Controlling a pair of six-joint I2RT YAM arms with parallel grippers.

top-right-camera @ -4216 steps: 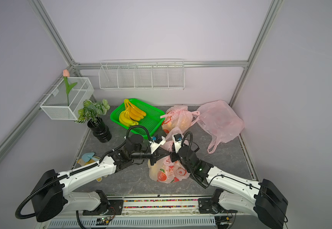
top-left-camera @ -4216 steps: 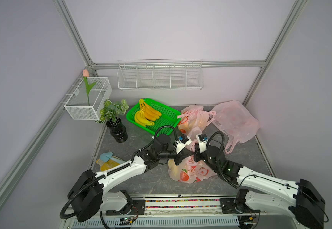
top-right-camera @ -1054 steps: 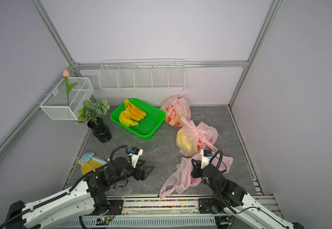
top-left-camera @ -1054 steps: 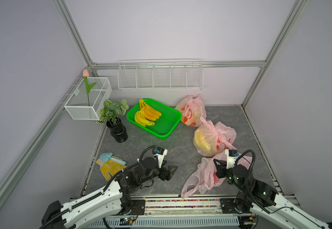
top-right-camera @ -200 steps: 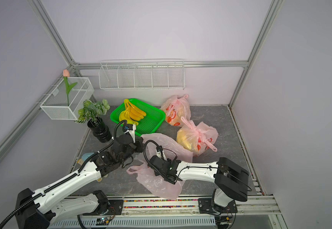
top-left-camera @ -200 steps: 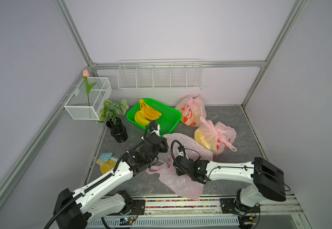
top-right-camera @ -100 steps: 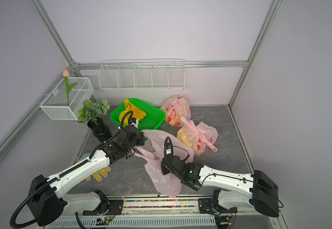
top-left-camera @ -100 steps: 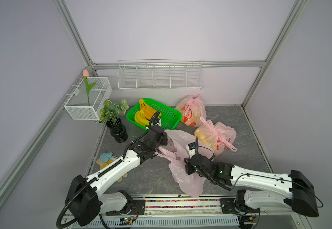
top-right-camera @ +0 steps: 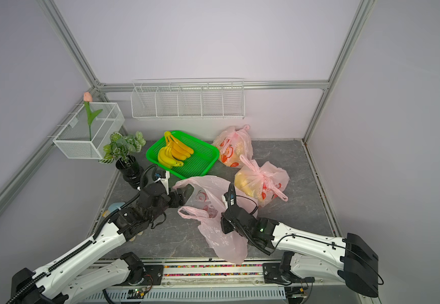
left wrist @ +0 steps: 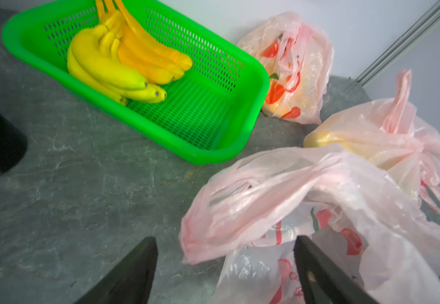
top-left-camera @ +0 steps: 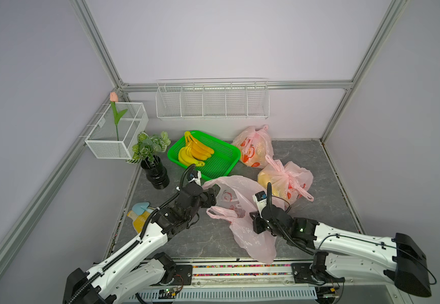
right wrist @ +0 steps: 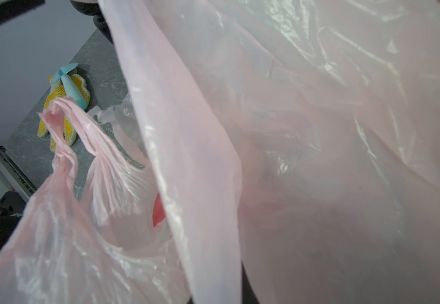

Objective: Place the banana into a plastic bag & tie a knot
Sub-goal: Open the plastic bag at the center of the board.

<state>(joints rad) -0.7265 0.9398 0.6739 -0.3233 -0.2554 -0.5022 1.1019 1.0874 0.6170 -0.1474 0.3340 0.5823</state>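
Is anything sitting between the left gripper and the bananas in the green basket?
Nothing really blocks it. Only bare table and the green basket's low near wall lie between the open left gripper and the bananas. The pink bag's rim lies at the gripper, beside that path.

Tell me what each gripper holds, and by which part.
The right gripper pinches the bag by its side film; the left gripper is open, empty.
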